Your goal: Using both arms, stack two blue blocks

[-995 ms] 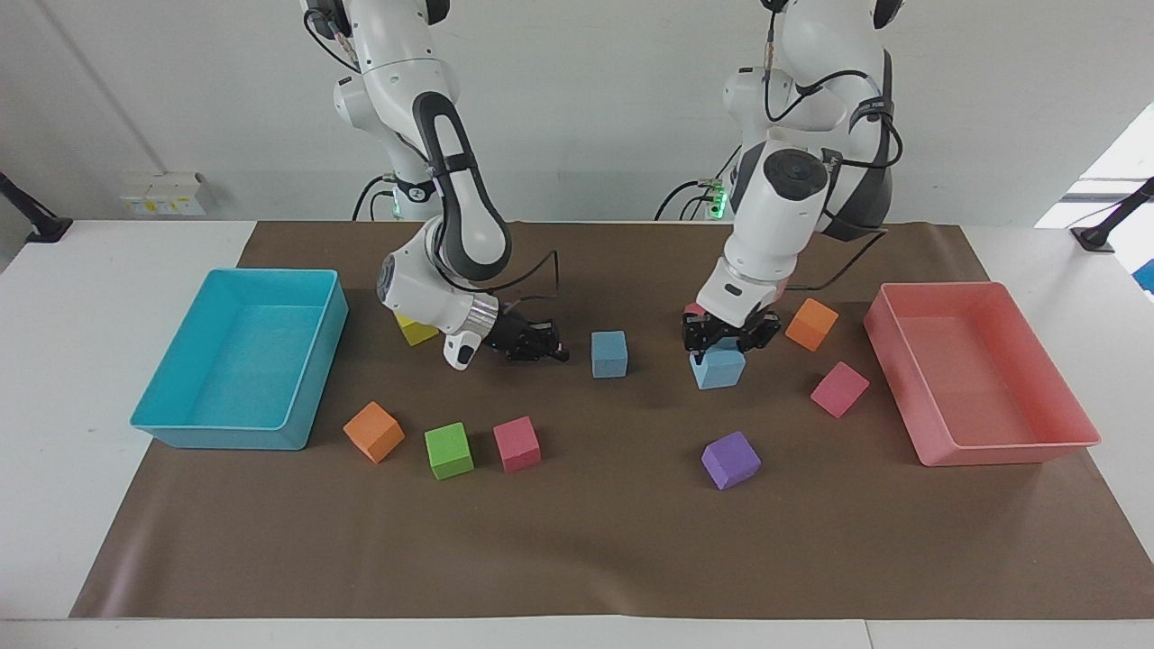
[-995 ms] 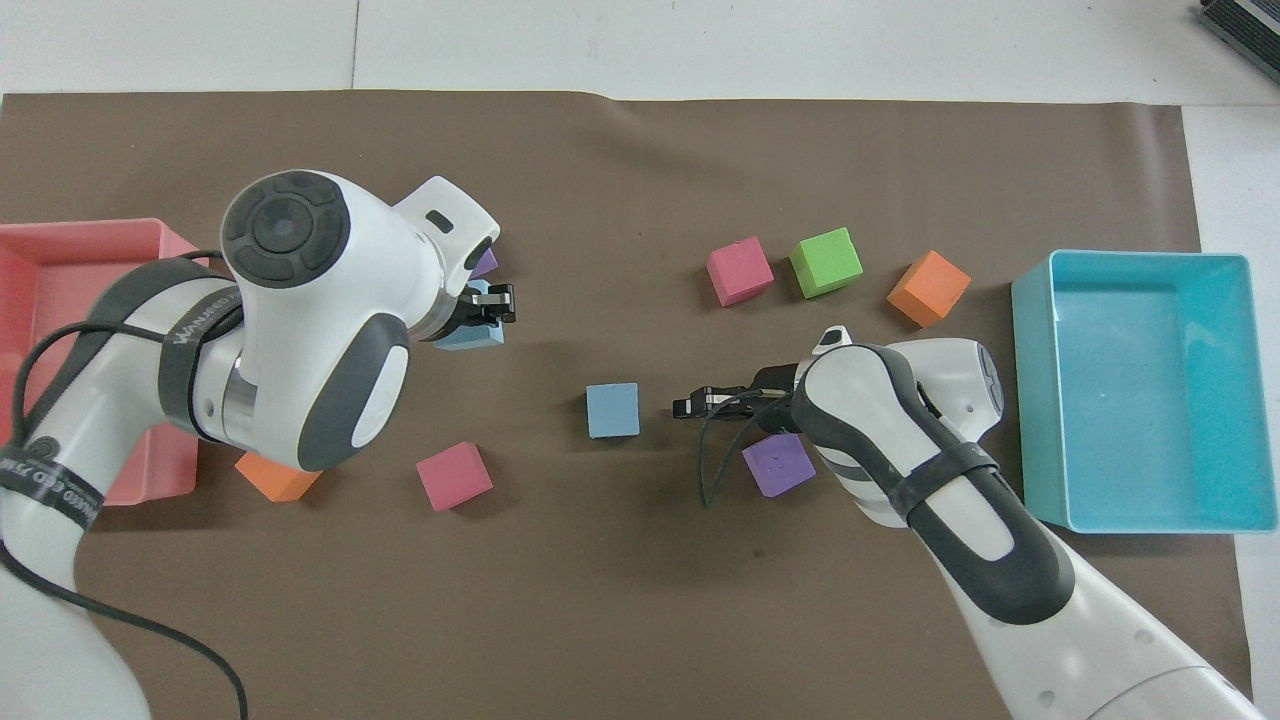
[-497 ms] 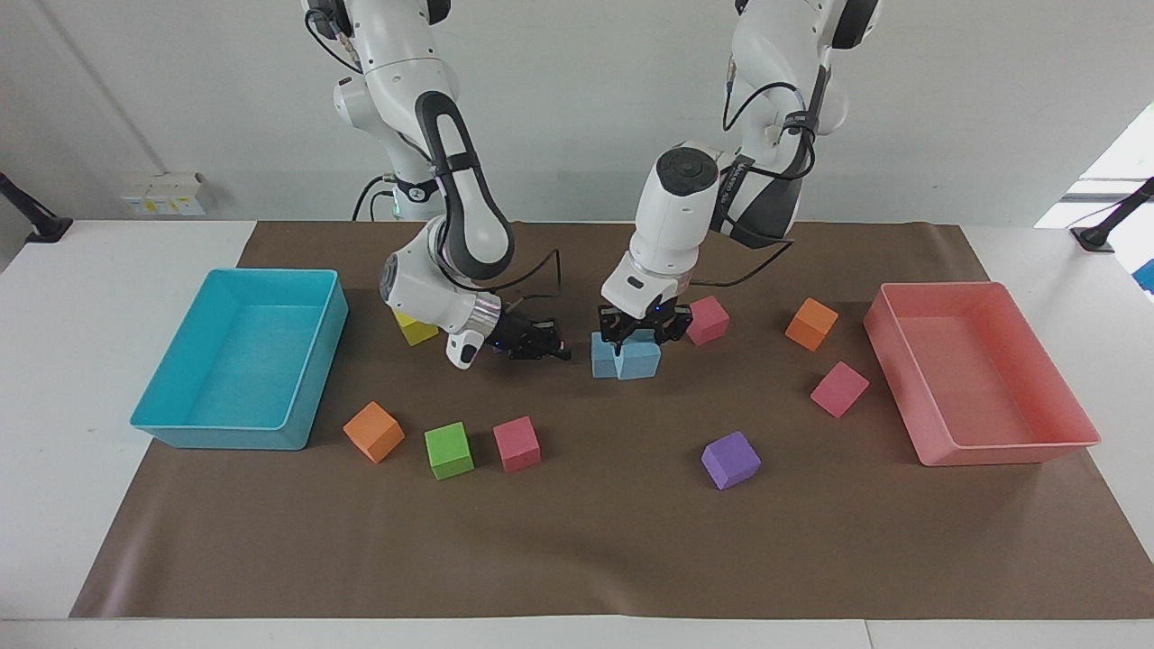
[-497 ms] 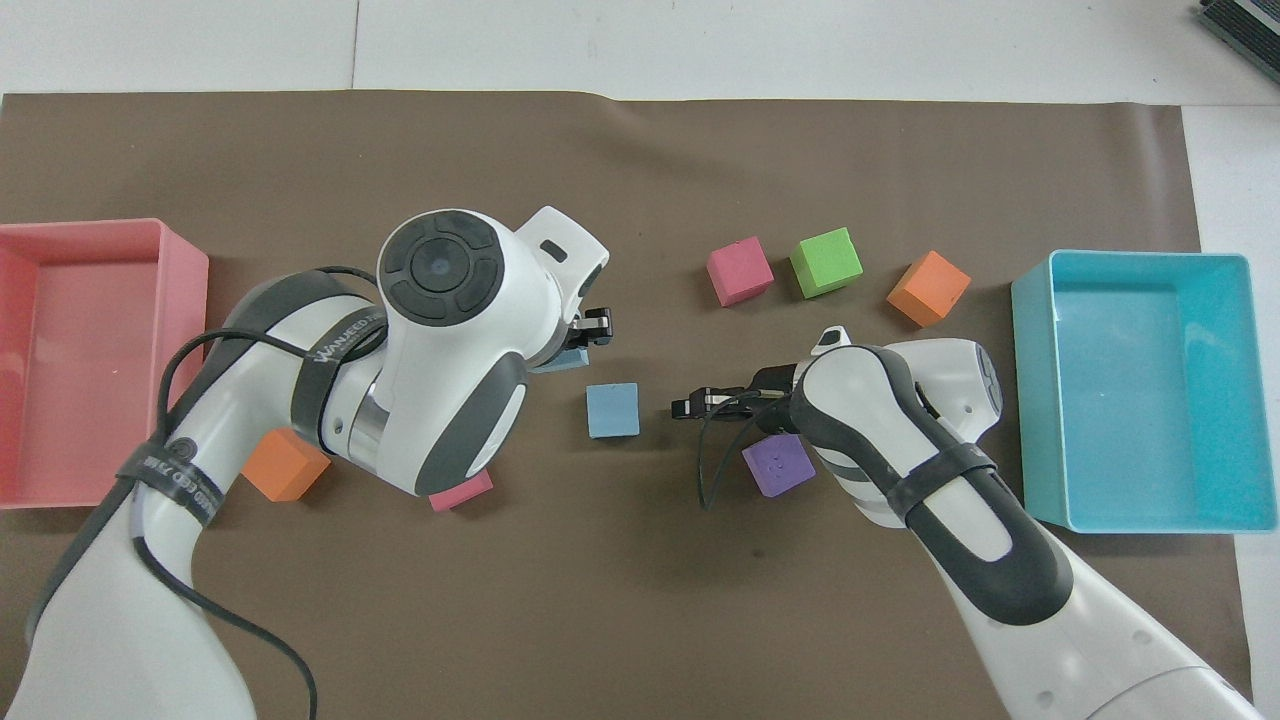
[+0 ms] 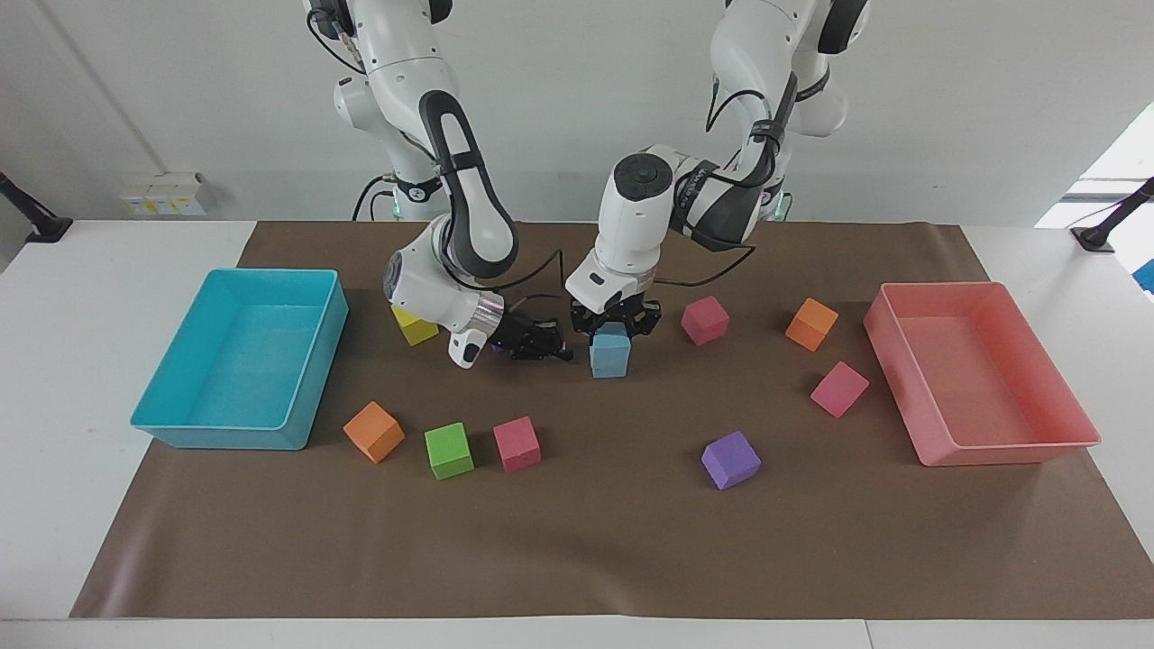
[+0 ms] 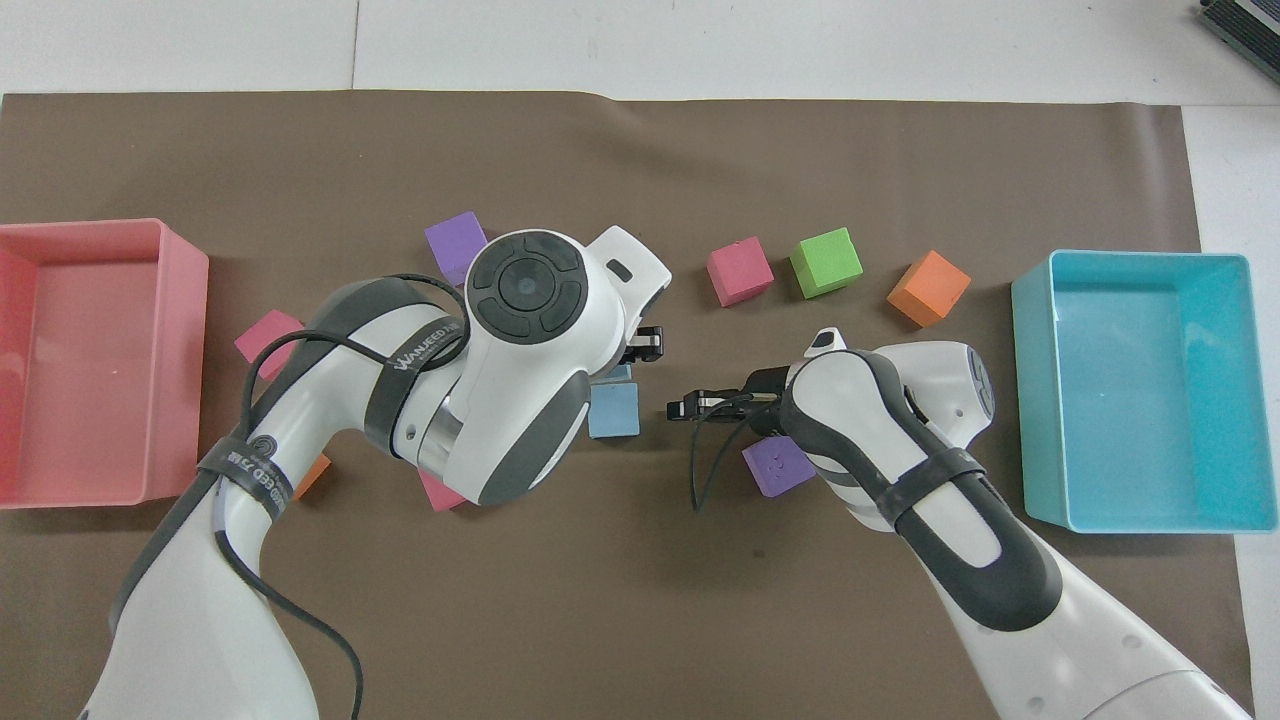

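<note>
A white wall backs a white surface spread with a brown mat, a cyan bin at the right arm's end and a pink bin at the left arm's end. The left end effector hangs clenched on 1 blue block, which it holds above and to one side of the other blue block on the mat at mid-table; the 2 are not yet aligned or touching, so the coming move looks like a short shift over the lower block, a descent and a release. The right end effector, clenched on nothing, lies low and slants down just beside the lower block, toward the right arm's end, its tips pointing at it as if to steady it. The facing view shows the 2 blocks overlapping, so that they look like one; the overhead view shows the lower block and only a sliver of the held one, the rest hidden under the left arm's wrist, but makes plain the gap between the right end effector and the block.
</note>
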